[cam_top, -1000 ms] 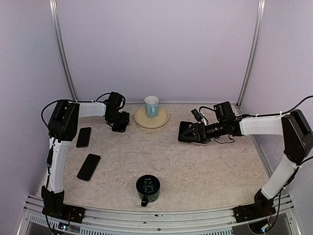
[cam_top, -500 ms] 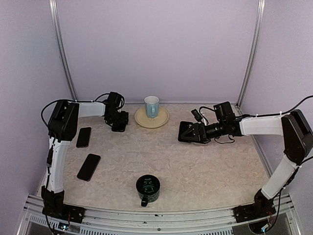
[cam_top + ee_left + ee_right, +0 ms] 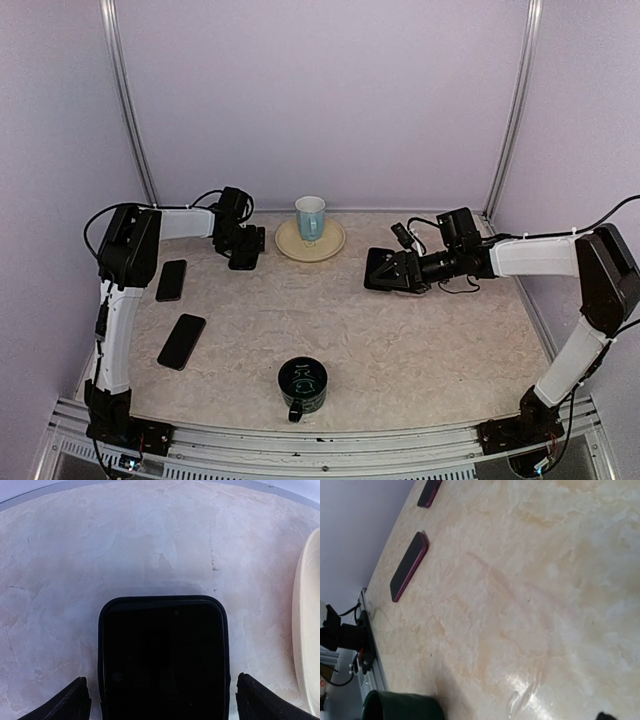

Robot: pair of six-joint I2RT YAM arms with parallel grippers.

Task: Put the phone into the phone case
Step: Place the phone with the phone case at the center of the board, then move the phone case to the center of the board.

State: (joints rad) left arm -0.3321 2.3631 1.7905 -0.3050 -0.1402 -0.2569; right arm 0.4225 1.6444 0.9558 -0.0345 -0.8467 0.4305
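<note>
Straddling the case [image 3: 101,650], in which the phone [image 3: 163,665] is judged seated, the left gripper [image 3: 165,700] is held wide open to clear it; the right gripper [image 3: 372,271] is likewise spread, empty.

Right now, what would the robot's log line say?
left claw: open, either side of phone, not touching | phone: flat on table, looks seated in case | right claw: open, empty

The phone [image 3: 162,660] is a black slab, its dark, unlit screen facing up. It lies flat inside the black phone case [image 3: 101,630], whose rounded rim frames its far and side edges. The pair rests on the pale marbled worktop [image 3: 150,540], far left.
</note>
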